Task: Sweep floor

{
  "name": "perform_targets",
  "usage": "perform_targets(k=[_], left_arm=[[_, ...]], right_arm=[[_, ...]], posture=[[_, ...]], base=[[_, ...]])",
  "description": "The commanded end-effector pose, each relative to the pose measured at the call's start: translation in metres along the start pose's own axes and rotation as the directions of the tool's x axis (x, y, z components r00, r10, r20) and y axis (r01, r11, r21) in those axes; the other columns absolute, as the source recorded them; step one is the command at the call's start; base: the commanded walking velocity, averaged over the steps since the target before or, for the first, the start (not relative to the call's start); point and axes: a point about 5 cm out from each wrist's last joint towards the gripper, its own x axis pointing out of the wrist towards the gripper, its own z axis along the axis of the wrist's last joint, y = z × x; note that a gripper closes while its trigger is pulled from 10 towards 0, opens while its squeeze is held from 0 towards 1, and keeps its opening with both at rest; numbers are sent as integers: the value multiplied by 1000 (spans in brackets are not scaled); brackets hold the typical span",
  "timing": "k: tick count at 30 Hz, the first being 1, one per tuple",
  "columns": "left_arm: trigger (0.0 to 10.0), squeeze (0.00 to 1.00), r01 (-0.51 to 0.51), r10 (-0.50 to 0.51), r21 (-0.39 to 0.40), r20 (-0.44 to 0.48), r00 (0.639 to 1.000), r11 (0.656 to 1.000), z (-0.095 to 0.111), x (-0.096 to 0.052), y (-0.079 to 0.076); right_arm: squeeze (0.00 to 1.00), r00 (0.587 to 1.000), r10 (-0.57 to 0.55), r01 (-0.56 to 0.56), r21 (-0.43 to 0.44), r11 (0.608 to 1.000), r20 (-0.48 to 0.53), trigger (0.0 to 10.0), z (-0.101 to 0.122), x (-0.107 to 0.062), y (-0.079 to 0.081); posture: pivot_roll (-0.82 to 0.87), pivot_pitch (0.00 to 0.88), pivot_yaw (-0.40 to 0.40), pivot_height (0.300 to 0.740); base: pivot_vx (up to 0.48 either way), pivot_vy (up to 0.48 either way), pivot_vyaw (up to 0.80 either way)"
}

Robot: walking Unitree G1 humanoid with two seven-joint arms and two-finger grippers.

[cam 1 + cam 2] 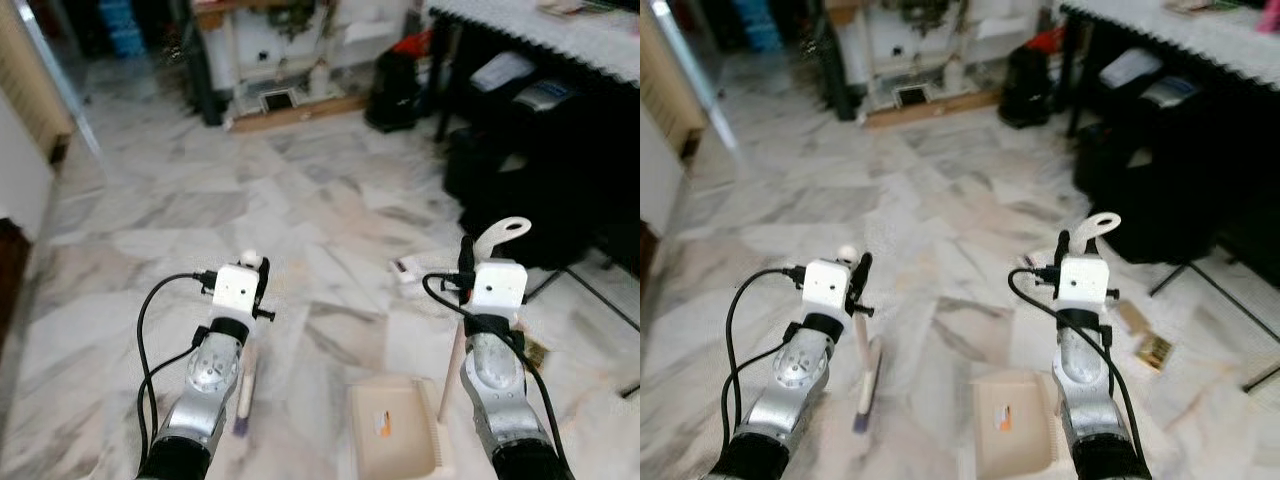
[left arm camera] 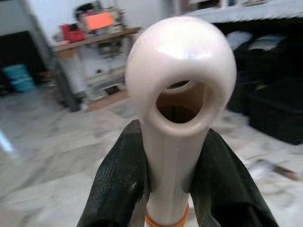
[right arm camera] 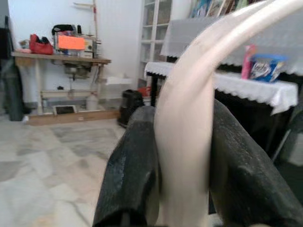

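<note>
The marble floor (image 1: 300, 200) takes up most of the head views, with a black bench under a white lace cloth (image 1: 560, 30) at the upper right and a wooden workbench (image 1: 280, 100) at the top centre. At the lower centre of the frame a cream dustpan (image 1: 395, 425) is held low over the floor by its long handle, which is clamped in the right end effector (image 3: 182, 156). The brush (image 1: 868, 385), its bristle head down near the floor at the lower left, is gripped at its rounded handle top by the left end effector (image 2: 177, 175). A scrap of litter (image 1: 410, 268) and a small brown piece (image 1: 1155, 350) are seen to the right of centre. The step in hand is judged to be carrying both tools toward the debris. Next, the pan should be set flat beside the litter and the brush drawn toward it.
</note>
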Motion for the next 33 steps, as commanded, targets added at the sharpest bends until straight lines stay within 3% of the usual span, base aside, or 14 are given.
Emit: perform_targets(k=[1,33], left_arm=[[10000,0,-1,0,22,54,999,1000,12,6,4],[10000,0,2,-3,13,59,998,1000,13,7,3]], right_arm=[[0,999,1,-2,6,1000,43,10000,10,5,2],[0,999,-4,3,7,1000,44,10000,10,7,1]], posture=[[11,0,65,740],[11,0,63,740]], base=[[0,0,-800],[0,0,-800]])
